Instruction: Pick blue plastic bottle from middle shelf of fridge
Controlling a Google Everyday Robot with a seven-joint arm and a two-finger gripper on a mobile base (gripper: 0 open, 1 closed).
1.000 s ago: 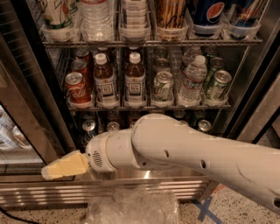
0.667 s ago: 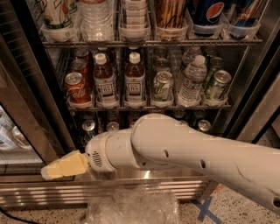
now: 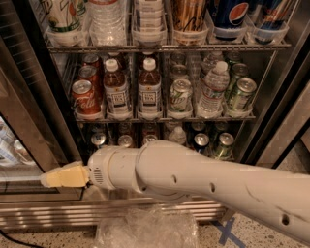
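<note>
The fridge [image 3: 41,116] stands open in front of me. On its middle shelf [image 3: 164,118] two small bottles of brown liquid with white caps and dark blue-and-white labels stand side by side, one [image 3: 116,91] left of the other [image 3: 149,90]. Red cans [image 3: 87,97] stand to their left. Green cans [image 3: 180,95] and a clear ribbed water bottle [image 3: 213,88] stand to their right. My gripper [image 3: 60,177], cream-coloured, is low at the left, below the middle shelf and outside the racks, at the end of my white arm [image 3: 193,179]. It holds nothing that I can see.
The top rack holds large bottles and Pepsi cans [image 3: 230,14]. The lower rack holds short cans [image 3: 201,141], partly hidden by my arm. The glass door [image 3: 12,150] hangs open at the right. A crumpled clear plastic bag [image 3: 145,230] and a blue tape cross [image 3: 227,232] lie on the floor.
</note>
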